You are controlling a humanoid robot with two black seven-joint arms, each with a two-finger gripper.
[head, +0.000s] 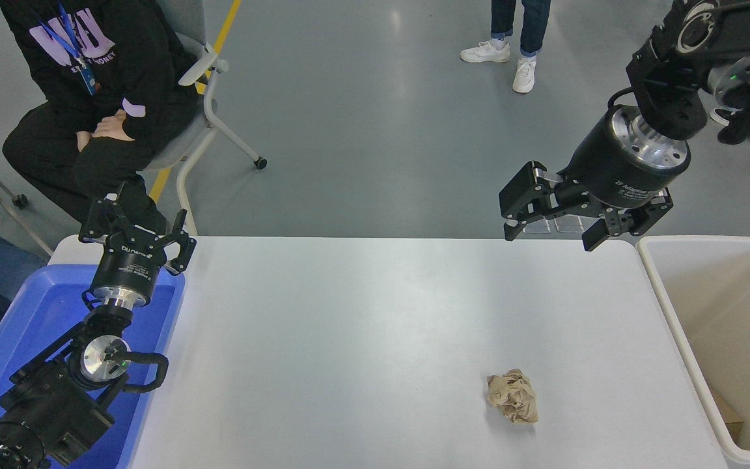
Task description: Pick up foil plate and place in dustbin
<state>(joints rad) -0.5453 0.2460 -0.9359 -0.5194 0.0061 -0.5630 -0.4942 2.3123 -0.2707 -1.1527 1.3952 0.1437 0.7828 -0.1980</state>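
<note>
No foil plate shows anywhere in the head view; it is out of view or hidden. The dustbin (pixel 681 312), a large white bin with a cream inside, stands at the table's right edge. My right gripper (pixel 549 234) hangs open and empty, raised above the table's far right corner, just left of the dustbin. My left gripper (pixel 135 233) is parked at the lower left above the blue tub, fingers open and empty.
A crumpled brown paper ball (pixel 512 396) lies on the white table (pixel 375 339) at the front right. A blue plastic tub (pixel 30 326) stands at the left edge. A seated person (pixel 88 98) is at the far left; another person stands farther back.
</note>
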